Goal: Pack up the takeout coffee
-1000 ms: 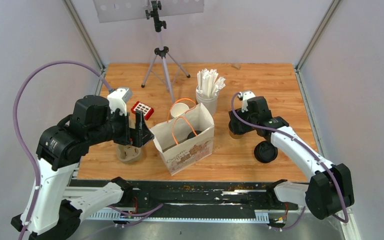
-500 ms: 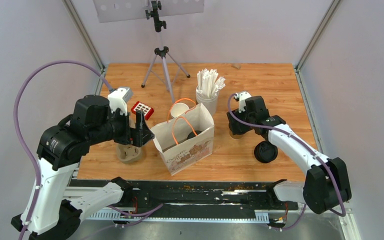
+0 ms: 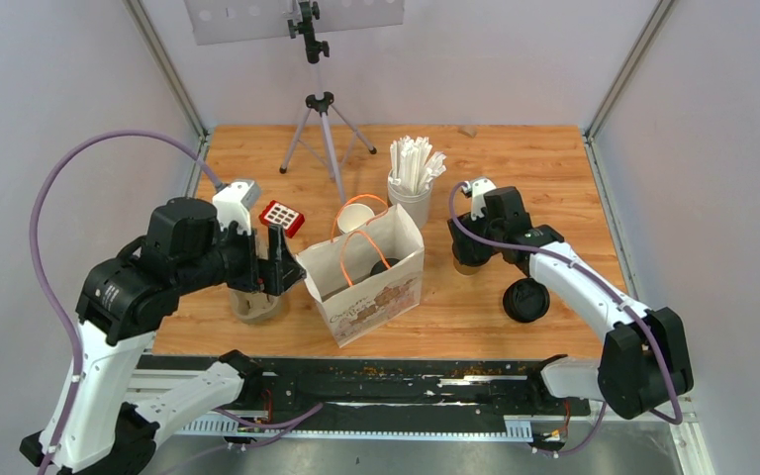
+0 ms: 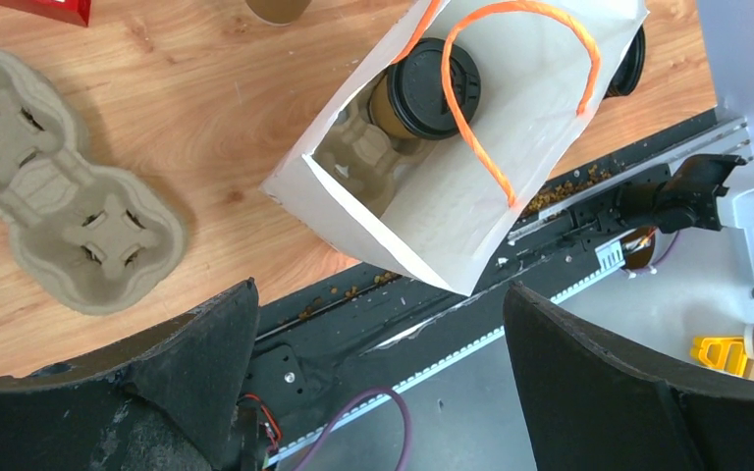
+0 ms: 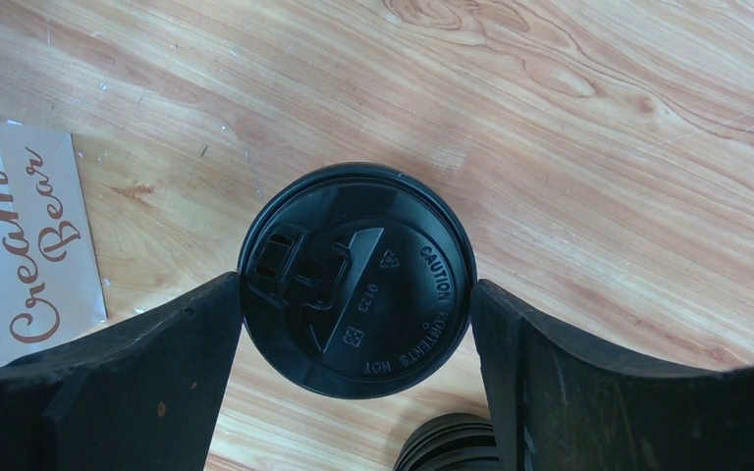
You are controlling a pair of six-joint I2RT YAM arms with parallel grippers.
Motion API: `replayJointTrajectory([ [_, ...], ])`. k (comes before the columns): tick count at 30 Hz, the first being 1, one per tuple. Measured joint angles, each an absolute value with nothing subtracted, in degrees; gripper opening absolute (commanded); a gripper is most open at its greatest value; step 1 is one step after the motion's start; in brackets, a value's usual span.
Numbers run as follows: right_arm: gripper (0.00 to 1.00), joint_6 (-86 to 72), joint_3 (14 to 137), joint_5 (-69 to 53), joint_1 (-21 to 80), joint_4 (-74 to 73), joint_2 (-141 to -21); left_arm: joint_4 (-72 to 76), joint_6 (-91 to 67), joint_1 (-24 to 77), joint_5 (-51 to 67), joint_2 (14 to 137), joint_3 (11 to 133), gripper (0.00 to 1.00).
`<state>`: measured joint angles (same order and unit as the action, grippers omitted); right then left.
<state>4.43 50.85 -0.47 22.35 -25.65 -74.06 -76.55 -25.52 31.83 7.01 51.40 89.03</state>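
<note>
One takeout coffee cup with a black lid (image 5: 356, 280) stands on the wooden table right of the bag; in the top view (image 3: 464, 264) it is mostly hidden under my right gripper (image 3: 471, 249). My right gripper (image 5: 356, 287) is open, one finger on each side of the lid and close to it. A second lidded cup (image 4: 437, 86) sits in a carrier inside the white paper bag (image 4: 511, 167), which also shows in the top view (image 3: 376, 297). My left gripper (image 4: 381, 287) is open and empty, held left of the bag (image 3: 277, 259).
A pile of black lids (image 3: 526, 300) lies near the right gripper. A lidless cup (image 3: 356, 216) and a white cup of straws (image 3: 411, 193) stand behind the bag. A spare pulp carrier (image 4: 49, 186) lies left of the bag, by a red object (image 3: 281, 216). A tripod (image 3: 322, 109) stands at the back.
My right gripper has barely moved over the lidded cup. The left arm has moved slightly. The bag and cups have not moved.
</note>
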Motion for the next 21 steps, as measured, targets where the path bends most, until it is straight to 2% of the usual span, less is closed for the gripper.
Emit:
replayJointTrajectory([
  [5, 0.81, 4.38, 51.09, -0.54, 22.70, -25.43, -74.70, -75.57, -26.55, 31.83, 6.98, 49.89, 88.44, 0.95],
  [14, 0.73, 4.43, 51.09, -0.43, 22.96, -25.41, -74.70, -75.59, -28.42, 31.83, 7.29, 49.98, 88.42, 0.76],
  [21, 0.70, 3.60, 51.37, 0.67, 23.07, -26.20, -74.63, -75.55, -33.43, 31.83, 9.91, 48.77, 84.71, 0.70],
])
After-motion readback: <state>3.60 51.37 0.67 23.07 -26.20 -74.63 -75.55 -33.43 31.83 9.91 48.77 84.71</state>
